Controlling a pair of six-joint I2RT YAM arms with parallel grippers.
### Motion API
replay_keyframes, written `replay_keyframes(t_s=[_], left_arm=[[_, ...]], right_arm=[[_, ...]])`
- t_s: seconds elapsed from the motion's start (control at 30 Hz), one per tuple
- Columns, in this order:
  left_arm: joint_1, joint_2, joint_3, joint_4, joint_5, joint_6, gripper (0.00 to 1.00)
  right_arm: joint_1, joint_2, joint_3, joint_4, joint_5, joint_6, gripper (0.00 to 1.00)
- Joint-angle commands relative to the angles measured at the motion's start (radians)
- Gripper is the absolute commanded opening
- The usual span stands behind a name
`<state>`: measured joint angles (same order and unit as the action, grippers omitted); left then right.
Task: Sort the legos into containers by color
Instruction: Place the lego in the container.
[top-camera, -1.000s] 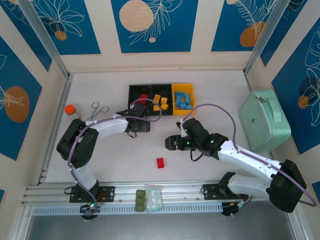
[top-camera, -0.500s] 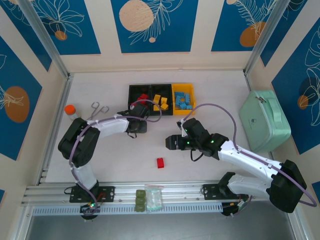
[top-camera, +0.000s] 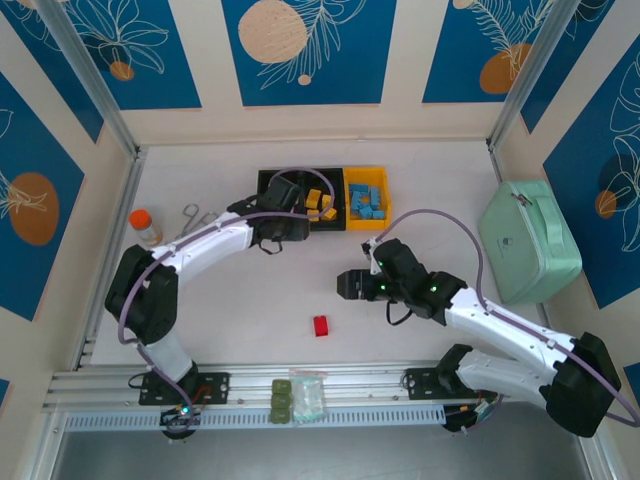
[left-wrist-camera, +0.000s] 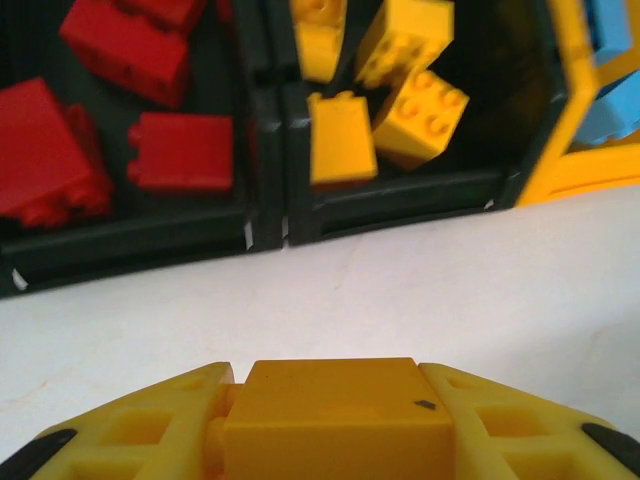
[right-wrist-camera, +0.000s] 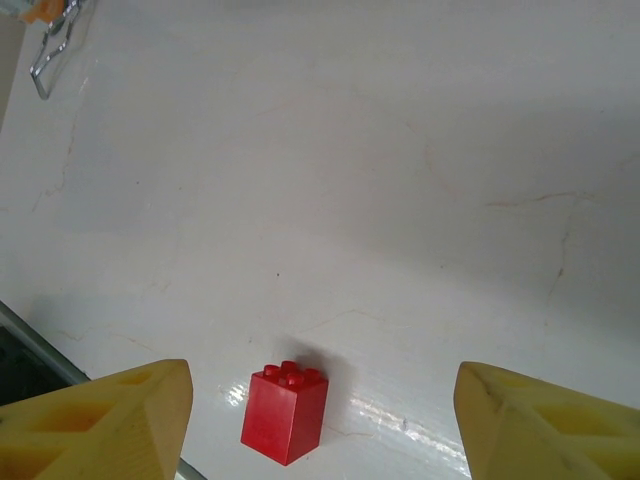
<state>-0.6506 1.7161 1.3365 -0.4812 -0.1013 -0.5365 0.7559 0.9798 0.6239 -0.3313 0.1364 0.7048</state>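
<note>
Yellow brick (left-wrist-camera: 335, 430) sits clamped in the left gripper (left-wrist-camera: 330, 400), just near of the containers (left-wrist-camera: 270, 215). To do this well, carry it far and slightly right over the middle bin (left-wrist-camera: 400, 192) holding yellows, then release low. The right gripper (top-camera: 345, 285) hangs spread wide over a red brick (right-wrist-camera: 285, 415) on the table (right-wrist-camera: 400, 200).

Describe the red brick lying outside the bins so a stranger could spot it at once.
Start at the near edge of the white table, where the olive-green blocks sit. Between them and the right hand stands a small red plastic brick, studs up. It is the one brick alone on bare tabletop; the other red ones lie in a black bin.
</note>
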Motion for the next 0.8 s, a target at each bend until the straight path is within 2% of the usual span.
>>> replay_keyframes(t_s=[0.0,0.5,0.77], left_arm=[[-0.015,0.055,0.102,-0.062,0.031,0.039,0.42],[-0.017,0.361,0.596,-0.221,0.025,0.111,0.42],[0.022,0.563,0.899,-0.334,0.01,0.132,0.42]], right_arm=[[-0.012,-0.045,-0.025,-0.021,0.023,0.02,0.7],[-0.053,-0.156,-0.057,-0.085,0.037,0.035,0.7],[-0.065,-0.169,-0.063,-0.103,0.037,0.039,0.7]])
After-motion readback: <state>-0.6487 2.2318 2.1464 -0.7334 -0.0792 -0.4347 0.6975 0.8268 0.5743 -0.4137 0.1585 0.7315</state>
